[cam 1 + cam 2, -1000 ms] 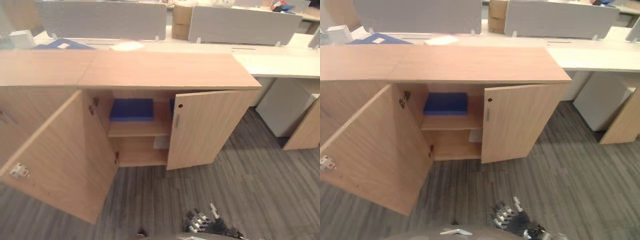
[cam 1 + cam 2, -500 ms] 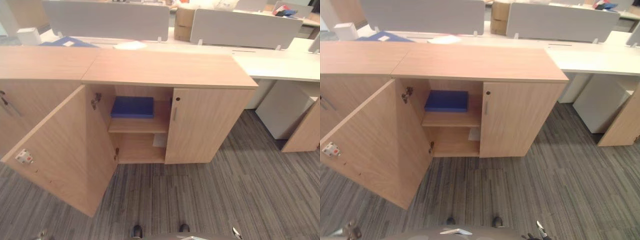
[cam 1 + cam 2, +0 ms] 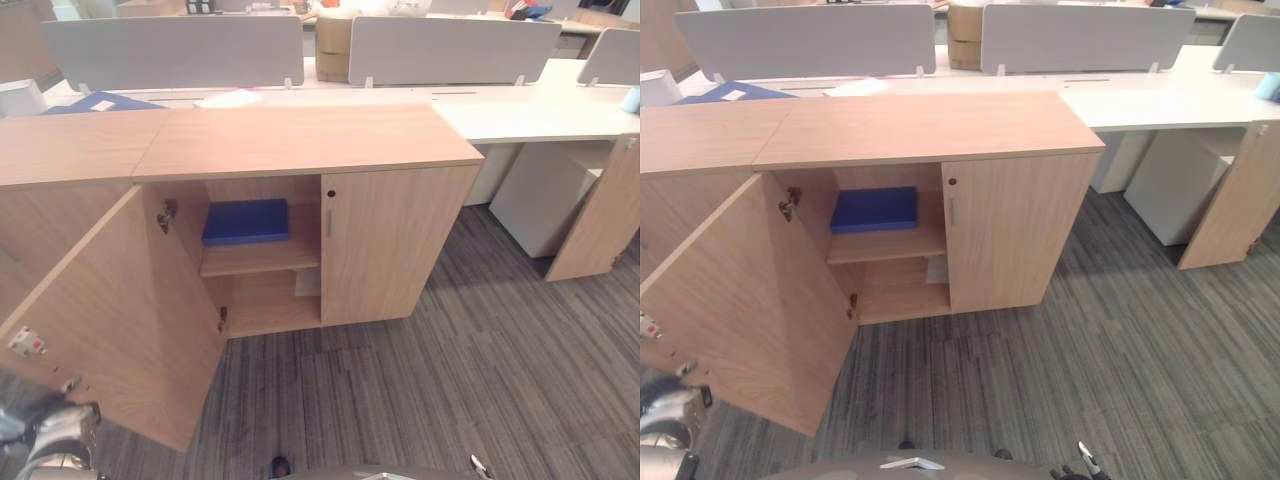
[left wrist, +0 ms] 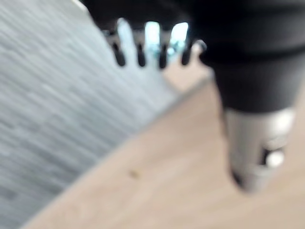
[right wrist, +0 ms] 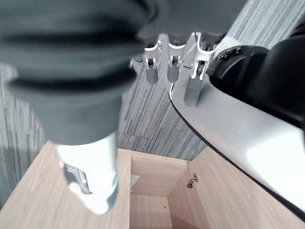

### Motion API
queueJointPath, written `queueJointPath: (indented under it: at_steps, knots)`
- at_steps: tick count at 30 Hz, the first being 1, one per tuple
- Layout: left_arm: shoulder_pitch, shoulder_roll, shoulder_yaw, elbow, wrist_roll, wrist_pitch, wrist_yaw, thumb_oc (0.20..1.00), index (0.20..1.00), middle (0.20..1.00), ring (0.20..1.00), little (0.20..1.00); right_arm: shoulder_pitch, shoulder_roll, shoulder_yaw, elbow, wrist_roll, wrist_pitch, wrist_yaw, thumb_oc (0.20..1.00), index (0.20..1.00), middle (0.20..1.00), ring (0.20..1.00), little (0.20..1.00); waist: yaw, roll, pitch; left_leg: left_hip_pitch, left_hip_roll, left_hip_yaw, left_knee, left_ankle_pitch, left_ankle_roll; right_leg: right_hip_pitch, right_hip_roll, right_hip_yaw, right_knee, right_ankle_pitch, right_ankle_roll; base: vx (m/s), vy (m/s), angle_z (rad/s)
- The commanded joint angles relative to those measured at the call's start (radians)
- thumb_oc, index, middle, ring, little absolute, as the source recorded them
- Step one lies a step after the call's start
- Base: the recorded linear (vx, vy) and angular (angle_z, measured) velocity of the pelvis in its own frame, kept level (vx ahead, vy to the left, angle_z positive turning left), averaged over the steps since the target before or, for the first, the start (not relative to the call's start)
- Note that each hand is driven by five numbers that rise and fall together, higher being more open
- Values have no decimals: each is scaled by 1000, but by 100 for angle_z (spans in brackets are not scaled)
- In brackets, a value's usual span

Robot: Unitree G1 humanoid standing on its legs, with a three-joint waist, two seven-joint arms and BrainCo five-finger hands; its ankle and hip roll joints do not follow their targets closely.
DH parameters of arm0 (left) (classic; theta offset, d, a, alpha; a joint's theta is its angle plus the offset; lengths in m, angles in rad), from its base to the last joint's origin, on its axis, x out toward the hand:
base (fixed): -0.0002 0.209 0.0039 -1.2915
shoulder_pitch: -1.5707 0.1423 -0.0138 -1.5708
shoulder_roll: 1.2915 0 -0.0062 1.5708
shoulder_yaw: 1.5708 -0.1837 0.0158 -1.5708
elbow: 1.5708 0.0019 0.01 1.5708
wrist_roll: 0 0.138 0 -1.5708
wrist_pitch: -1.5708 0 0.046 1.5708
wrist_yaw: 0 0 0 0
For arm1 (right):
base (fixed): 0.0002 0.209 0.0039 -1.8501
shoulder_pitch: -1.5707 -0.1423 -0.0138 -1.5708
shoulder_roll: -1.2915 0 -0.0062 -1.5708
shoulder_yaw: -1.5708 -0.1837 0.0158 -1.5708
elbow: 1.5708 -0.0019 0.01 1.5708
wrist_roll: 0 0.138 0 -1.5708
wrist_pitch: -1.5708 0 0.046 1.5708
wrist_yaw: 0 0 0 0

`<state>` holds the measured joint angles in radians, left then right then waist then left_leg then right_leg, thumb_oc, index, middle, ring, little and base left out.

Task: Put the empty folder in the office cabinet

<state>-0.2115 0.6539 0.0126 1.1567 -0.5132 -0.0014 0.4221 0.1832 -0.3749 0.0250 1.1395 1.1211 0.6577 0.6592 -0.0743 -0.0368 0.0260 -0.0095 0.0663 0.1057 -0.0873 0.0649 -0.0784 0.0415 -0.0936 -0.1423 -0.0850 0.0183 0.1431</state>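
One blue folder [image 3: 245, 221] lies flat on the upper shelf [image 3: 262, 256] of the office cabinet [image 3: 300, 140], toward the left side of the open compartment, its front edge set back a little from the shelf lip. Below it the lower shelf holds a pale sheet [image 3: 307, 283] at its right side. Right door [image 3: 390, 245] is now flush shut; a second ago it stood ajar. Left door [image 3: 115, 315] hangs wide open, swung out over the grey carpet floor [image 3: 450, 370], same as before. Whole view has shifted since then, so the camera moved. Left hand [image 3: 55, 435] has come in at the lower left, just beside the open door's free edge, near its latch; in its wrist view the fingers [image 4: 152, 40] look fairly straight and hold nothing, door panel close under them. Right hand [image 5: 171, 62] hangs low over the carpet, fingers relaxed and empty. Cabinet top is bare wood. Behind it sits a white tabletop [image 3: 530, 105] with grey divider screens [image 3: 450, 50], and another blue folder [image 3: 95, 101] lies far left. Carpet in front of the cabinet is open.
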Motion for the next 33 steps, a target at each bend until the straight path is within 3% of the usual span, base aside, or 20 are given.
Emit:
queueJointPath:
  at_steps: [1, 7, 13, 16, 19, 22, 29, 31, 32, 33]
  knots:
    - [-69, 47, -14, -31, 93, -21, -1, 1000, 1000, 1000, 1000, 1000, -25, 43, 50, -25, 34, 23, -11, 1000, 1000, 1000, 1000, 1000, -27, 2, 37, 55, -62, 28, 0, -124, 79, 11, -12, 16, -2, 11, 7, -18, -7, 7]
    - [-115, 42, -51, -145, 106, 5, -41, 1000, 1000, 1000, 1000, 1000, -2, 53, 52, -45, 63, 15, -32, 1000, 1000, 1000, 1000, 1000, -37, -1, 39, 58, -62, 36, 0, -126, 82, 7, -13, 22, -2, 19, 10, -20, -10, 7]
    - [-152, -48, -120, -285, -119, 6, -255, 1000, 1000, 1000, 1000, 1000, 5, 62, 57, -37, 44, 1, -33, 1000, 1000, 1000, 1000, 1000, -48, 2, 41, 64, -65, 47, 0, -132, 87, 4, -13, 36, -2, 27, 14, -3, 0, -1]
    - [-149, -102, -147, -368, -167, -7, -336, 1000, 1000, 1000, 1000, 1000, 3, 70, 56, -36, 46, -5, -40, 1000, 1000, 1000, 1000, 1000, -46, 4, 45, 65, -67, 46, 0, -134, 91, 3, -14, 37, -2, 30, 14, -22, 3, 11]
    - [-104, -212, -240, -618, -205, 39, -398, 1000, 1000, 1000, 1000, 1000, -15, 93, 59, -29, 60, -14, -51, 1000, 1000, 1000, 1000, 1000, -30, 3, 58, 66, -73, 31, 0, -135, 100, 3, -17, 30, 7, 32, 11, -26, -12, 24]
    - [-70, -261, -305, -771, -222, 85, -390, 1000, 1000, 1000, 1000, 1000, -23, 112, 75, -34, 86, -26, -66, 1000, 1000, 1000, 1000, 1000, -21, 0, 65, 66, -75, 22, 0, -135, 106, 3, -18, 24, 12, 32, 11, -8, -19, 21]
    - [-15, -305, -421, -992, -348, 179, -397, 1000, 1000, 1000, 1000, 1000, -21, 141, 119, -59, 116, -49, -77, 1000, 1000, 1000, 1000, 1000, -18, -6, 70, 67, -76, 20, 0, -132, 110, 0, -20, 19, 19, 36, 17, 4, -18, -2]
    - [-12, -309, -445, -1014, -340, 149, -359, 1000, 1000, 1000, 1000, 1000, -22, 146, 132, -62, 126, -56, -84, 1000, 1000, 1000, 1000, 1000, -18, -7, 68, 65, -77, 21, 0, -133, 111, -1, -20, 18, 16, 37, 19, 3, -21, -86]
    - [-14, -315, -460, -1025, -331, 60, -322, 1000, 1000, 1000, 1000, 1000, -25, 152, 139, -56, 131, -62, -85, 1000, 1000, 1000, 1000, 1000, -16, -9, 67, 64, -77, 19, 0, -133, 111, -1, -20, 18, 14, 38, 19, 2, -33, -48]
    - [-9, -319, -461, -1030, -310, 21, -310, 1000, 1000, 1000, 1000, 1000, -26, 156, 143, -58, 139, -66, -91, 1000, 1000, 1000, 1000, 1000, -15, -11, 66, 62, -78, 18, 0, -133, 110, -2, -20, 17, 14, 39, 20, 2, -28, -30]
